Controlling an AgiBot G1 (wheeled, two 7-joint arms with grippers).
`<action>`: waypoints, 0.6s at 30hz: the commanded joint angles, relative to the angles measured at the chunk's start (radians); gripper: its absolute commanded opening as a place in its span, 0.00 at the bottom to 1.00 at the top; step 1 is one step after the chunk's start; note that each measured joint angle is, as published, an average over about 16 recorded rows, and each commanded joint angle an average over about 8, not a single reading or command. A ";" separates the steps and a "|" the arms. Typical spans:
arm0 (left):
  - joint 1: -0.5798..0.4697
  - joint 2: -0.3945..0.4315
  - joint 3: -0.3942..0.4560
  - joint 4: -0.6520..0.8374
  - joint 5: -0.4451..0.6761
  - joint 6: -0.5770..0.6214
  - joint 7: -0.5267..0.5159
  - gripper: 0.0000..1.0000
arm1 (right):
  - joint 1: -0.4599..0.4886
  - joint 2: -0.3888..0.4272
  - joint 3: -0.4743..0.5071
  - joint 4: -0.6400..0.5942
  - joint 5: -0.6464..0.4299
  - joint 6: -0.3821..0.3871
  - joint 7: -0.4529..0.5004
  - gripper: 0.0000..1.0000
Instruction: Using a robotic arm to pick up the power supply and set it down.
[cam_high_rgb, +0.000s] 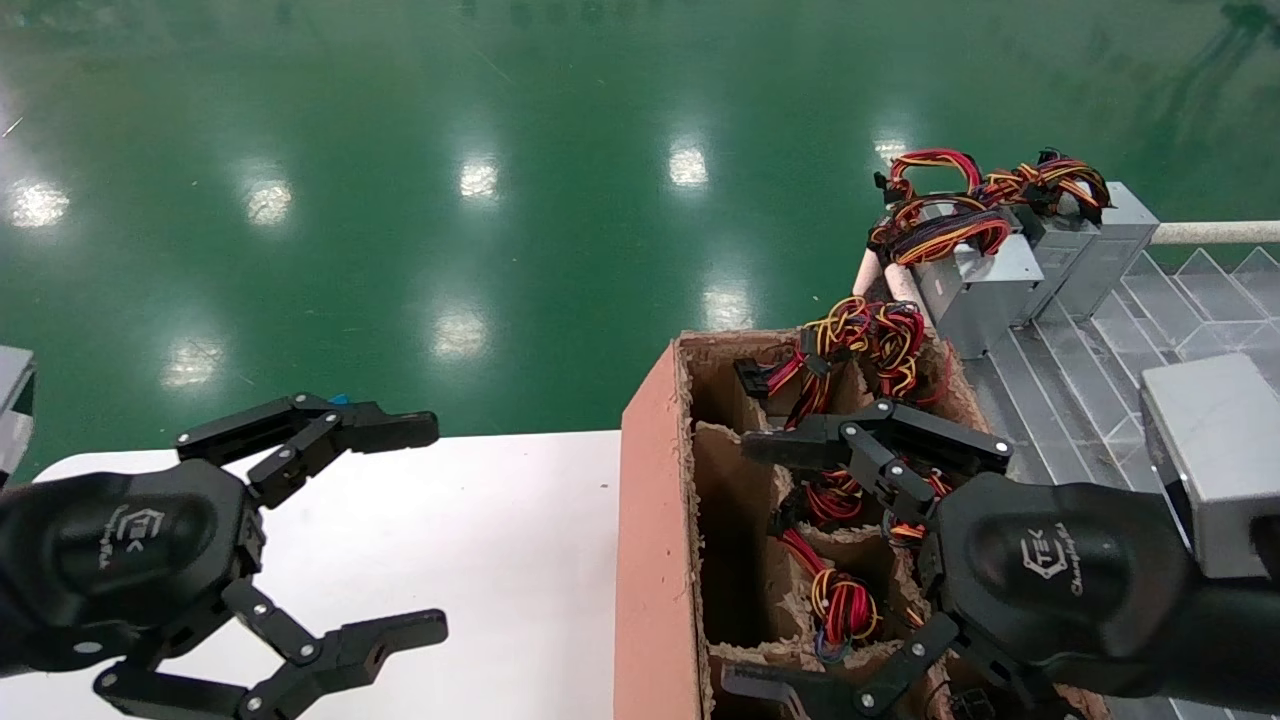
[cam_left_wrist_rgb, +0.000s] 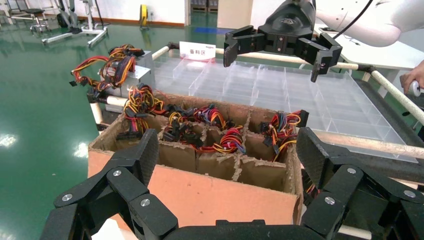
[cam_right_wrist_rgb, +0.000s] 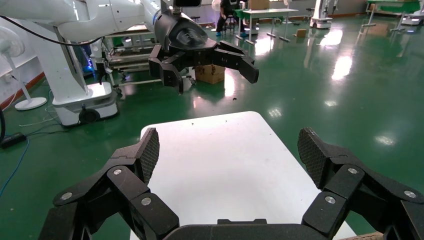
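Still the reach step: right end effector (cam_high_rgb: 765, 565) hangs spread over the cardboard box (cam_high_rgb: 655, 520), nothing gripped. Next, drop onto a power supply (cam_high_rgb: 840, 605). Left end effector (cam_high_rgb: 425, 530) spread over the white counter (cam_high_rgb: 480, 540).

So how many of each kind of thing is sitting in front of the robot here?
Black grippers: 2, the left gripper and the right gripper, both open
Cardboard carton: 1
White table: 1
Clear tray: 1
Grey power supplies on the tray: 3
Total: 8
The wired units inside the carton are too tangled to count.
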 joint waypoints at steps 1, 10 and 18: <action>0.000 0.000 0.000 0.000 0.000 0.000 0.000 1.00 | 0.000 0.000 0.000 0.000 0.000 0.000 0.000 1.00; 0.000 0.000 0.000 0.000 0.000 0.000 0.000 1.00 | 0.000 0.000 0.000 0.000 0.000 0.000 0.000 1.00; 0.000 0.000 0.000 0.000 0.000 0.000 0.000 1.00 | 0.000 0.000 0.000 0.000 0.000 0.000 0.000 1.00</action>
